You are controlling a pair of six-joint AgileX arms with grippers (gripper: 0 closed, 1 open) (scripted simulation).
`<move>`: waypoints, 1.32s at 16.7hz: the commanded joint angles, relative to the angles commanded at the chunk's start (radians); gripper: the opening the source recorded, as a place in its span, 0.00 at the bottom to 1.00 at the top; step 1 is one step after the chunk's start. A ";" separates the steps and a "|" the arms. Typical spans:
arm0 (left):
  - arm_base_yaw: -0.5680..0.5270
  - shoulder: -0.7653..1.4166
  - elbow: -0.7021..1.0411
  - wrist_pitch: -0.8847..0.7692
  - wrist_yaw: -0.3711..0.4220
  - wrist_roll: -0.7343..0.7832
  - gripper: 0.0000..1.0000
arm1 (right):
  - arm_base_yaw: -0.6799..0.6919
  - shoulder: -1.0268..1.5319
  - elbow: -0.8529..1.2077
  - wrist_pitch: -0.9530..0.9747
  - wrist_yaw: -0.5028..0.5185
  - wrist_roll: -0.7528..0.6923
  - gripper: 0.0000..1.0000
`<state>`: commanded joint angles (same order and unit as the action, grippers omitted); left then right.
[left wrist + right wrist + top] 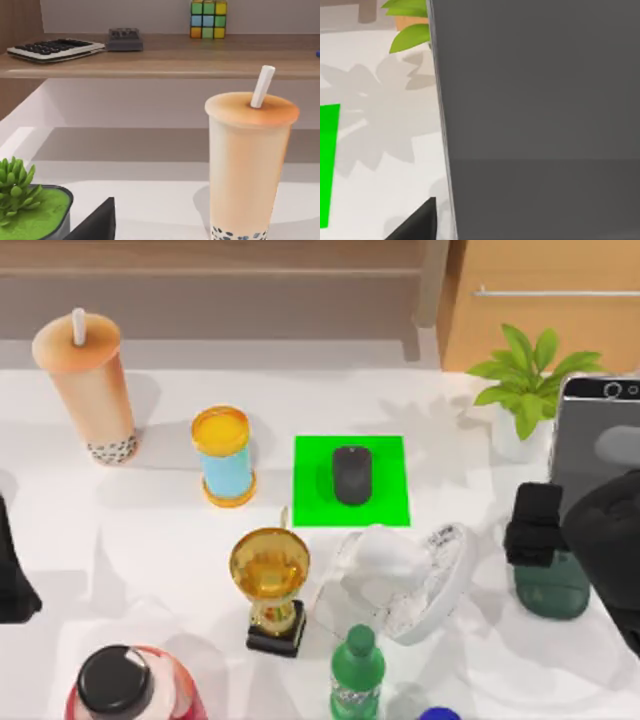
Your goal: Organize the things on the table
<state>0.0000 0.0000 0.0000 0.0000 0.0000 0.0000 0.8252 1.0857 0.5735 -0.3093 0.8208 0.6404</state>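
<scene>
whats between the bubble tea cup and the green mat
In the top view, a blue can with an orange lid stands between the bubble tea cup and the green mat, apart from both.

Black mouse [351, 475] on green mat [385, 502]; phone [597, 440] right; bubble-tea cup [88, 388] upright, left.

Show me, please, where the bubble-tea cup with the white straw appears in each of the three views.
Top view: bubble-tea cup stands at the table's far left corner.
Left wrist view: the cup stands close before the camera, below a wooden shelf.
Right wrist view: not in it.
Shared landmark: its white straw.
</scene>
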 joint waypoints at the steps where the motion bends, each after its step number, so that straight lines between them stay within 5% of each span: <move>1: 0.000 0.000 0.000 0.000 0.000 0.000 1.00 | 0.002 -0.001 -0.001 -0.003 0.001 0.003 1.00; 10: 0.000 0.000 0.000 0.000 0.000 0.000 1.00 | -0.105 -0.138 -0.057 0.045 -0.099 -0.066 1.00; 22: 0.000 0.000 0.000 0.000 0.000 0.000 1.00 | -0.710 -0.939 -0.475 0.269 -0.691 -0.536 1.00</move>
<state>0.0000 0.0000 0.0000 0.0000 0.0000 0.0000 0.1152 0.1464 0.0981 -0.0406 0.1295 0.1041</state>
